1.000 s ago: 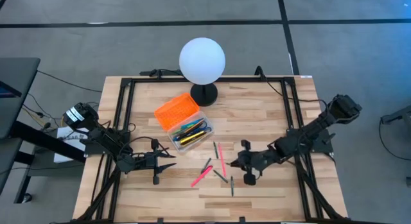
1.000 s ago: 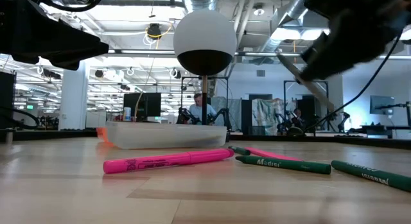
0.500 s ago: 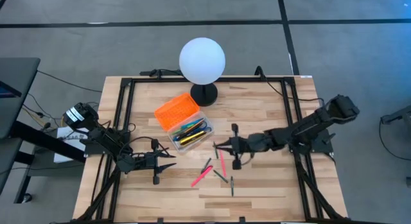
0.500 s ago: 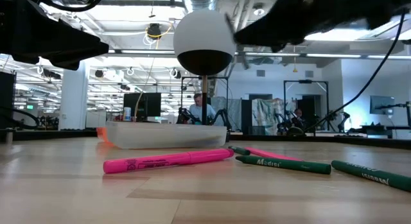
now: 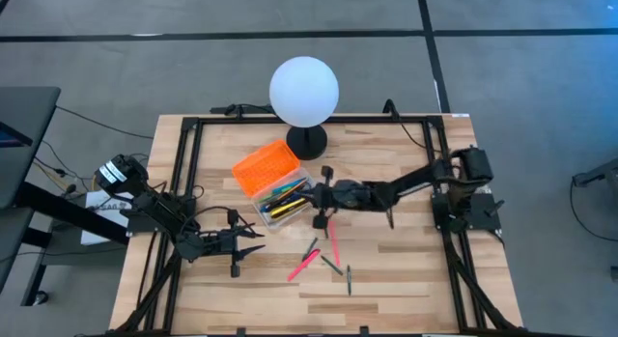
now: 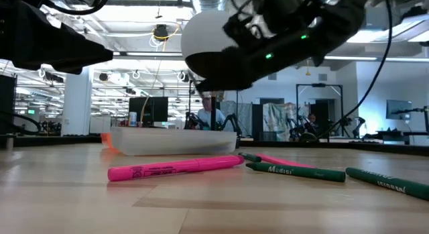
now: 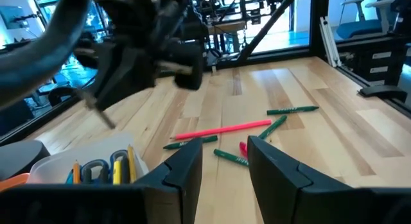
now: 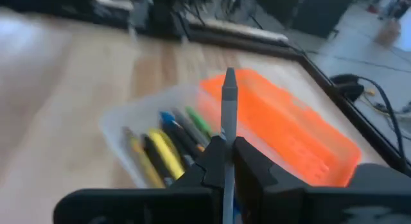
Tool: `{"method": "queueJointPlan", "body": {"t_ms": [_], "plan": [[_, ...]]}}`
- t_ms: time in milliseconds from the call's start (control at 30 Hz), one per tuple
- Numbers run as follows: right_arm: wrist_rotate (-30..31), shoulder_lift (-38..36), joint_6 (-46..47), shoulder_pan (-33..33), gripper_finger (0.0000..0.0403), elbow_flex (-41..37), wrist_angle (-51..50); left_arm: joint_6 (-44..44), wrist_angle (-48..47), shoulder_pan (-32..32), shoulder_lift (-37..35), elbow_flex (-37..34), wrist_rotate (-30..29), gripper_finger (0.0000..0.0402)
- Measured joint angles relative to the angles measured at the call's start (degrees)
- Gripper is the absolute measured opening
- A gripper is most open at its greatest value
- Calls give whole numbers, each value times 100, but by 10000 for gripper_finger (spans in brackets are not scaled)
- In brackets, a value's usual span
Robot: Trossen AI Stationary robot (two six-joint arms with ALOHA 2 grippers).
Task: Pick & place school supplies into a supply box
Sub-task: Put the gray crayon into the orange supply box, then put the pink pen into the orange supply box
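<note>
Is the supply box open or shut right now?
Open. The orange lid lies flipped back beside the clear body, whose pens and scissors show from above.

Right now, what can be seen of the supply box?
The supply box is a small clear plastic tray whose ribbed bright orange lid is open, lying flat beside it toward the lamp. It sits diagonally on the wooden table, near the lamp's black base. Inside lie yellow, black, green and blue supplies. The right end effector, shut on a grey pencil, is at its edge; whether it touches the box cannot be told.
</note>
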Motion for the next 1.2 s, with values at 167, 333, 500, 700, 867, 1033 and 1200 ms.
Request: {"method": "queueJointPlan", "body": {"t_ms": [167,333,500,700,867,1033,1200], "plan": [[0,293,-422,-234,6,431,-916,-2,-86,0,0,0,0,119],[2,485,-482,-323,6,815,-1678,-2,-129,0,0,0,0,119],[13,536,-735,-291,6,967,-1901,-16,-156,-1,0,0,-3,119],[13,533,-731,-255,20,968,-1902,-28,-157,0,0,0,-4,119],[15,533,-651,-260,72,968,-1919,-33,-157,0,0,0,-4,119],[15,524,-521,-245,125,968,-1893,-57,-157,0,0,0,-3,119],[51,473,-558,-67,152,964,-2003,-64,-181,0,0,0,11,119]]}}
